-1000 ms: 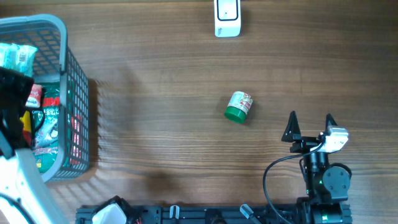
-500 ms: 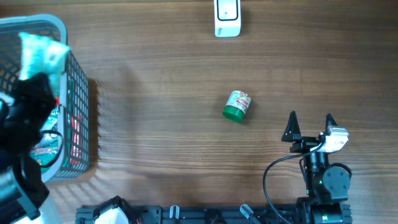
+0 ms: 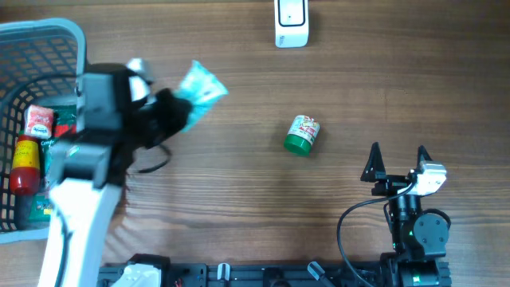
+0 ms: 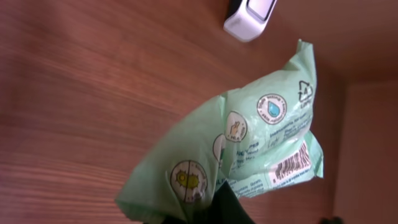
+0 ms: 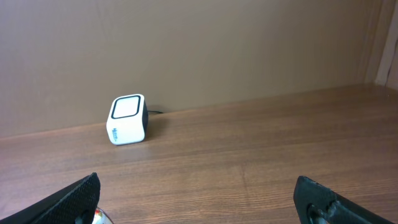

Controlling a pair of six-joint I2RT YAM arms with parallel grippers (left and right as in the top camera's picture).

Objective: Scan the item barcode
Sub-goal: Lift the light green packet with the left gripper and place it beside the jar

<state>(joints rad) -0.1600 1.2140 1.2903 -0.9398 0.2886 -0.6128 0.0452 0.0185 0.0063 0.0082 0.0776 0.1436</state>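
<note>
the left gripper (image 3: 180,109) is clamped on a green pouch (image 3: 201,86) just right of the basket (image 3: 48,30); its barcode (image 4: 292,163) shows in the wrist view. the right gripper (image 3: 398,151) stands wide apart. the scanner (image 3: 291,22) is well away, with a jar (image 3: 304,135) nearer.

The green packet (image 4: 249,155) bears a barcode (image 4: 292,163) and recycling triangle (image 4: 303,89).

The overhead view looks straight down on the whole bench (image 3: 239,199). The left wrist view sits close behind the green pouch (image 4: 249,143), angled down toward the scanner (image 4: 252,17) — the right wrist view, low and level over the bench, faces that same scanner from farther off.
</note>
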